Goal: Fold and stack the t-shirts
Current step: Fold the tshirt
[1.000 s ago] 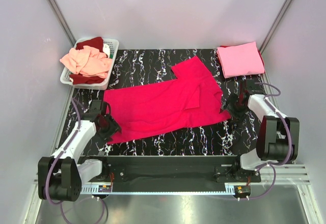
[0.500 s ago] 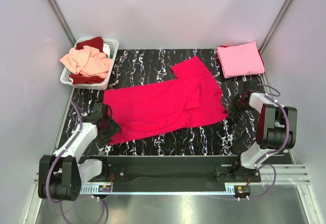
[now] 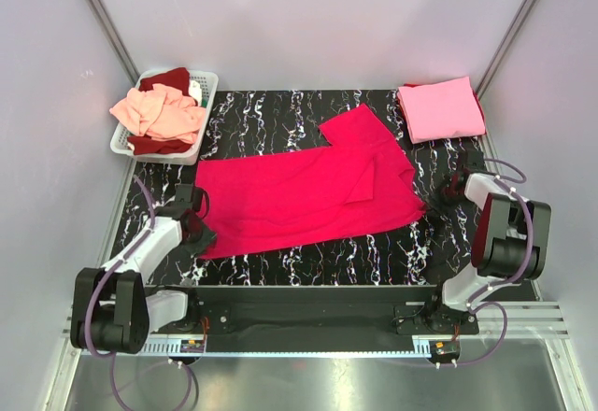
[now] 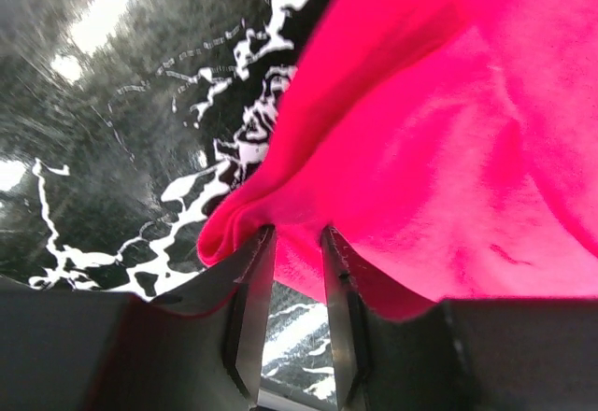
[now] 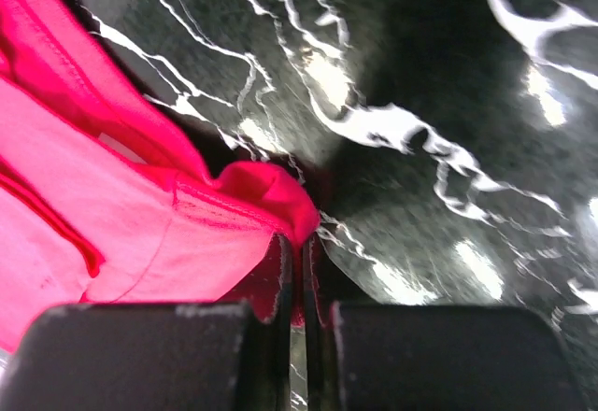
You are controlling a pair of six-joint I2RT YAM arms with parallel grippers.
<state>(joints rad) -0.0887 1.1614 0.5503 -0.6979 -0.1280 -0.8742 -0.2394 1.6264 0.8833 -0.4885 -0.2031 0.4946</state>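
The crimson-red t-shirt (image 3: 308, 191) lies spread across the middle of the black marbled table (image 3: 280, 112). My left gripper (image 3: 198, 231) is at its near-left corner, jaws slightly open over the cloth (image 4: 439, 149); the wrist view shows the gripper (image 4: 297, 235) low over the table. My right gripper (image 3: 435, 200) is at the shirt's right edge, pinching a hem (image 5: 140, 233) between nearly touching jaws (image 5: 299, 241). A folded light pink t-shirt (image 3: 441, 108) lies at the back right. A peach t-shirt (image 3: 159, 112) and a dark maroon one (image 3: 168, 78) lie crumpled in the basket.
The white slotted basket (image 3: 207, 89) stands at the table's back left corner. Grey walls and slanted metal posts close in the back and sides. The rail with the arm bases (image 3: 308, 322) runs along the near edge.
The crimson shirt has shifted to the right and been drawn flatter between the two grippers. The right gripper moved outward to the right; the left gripper followed slightly.
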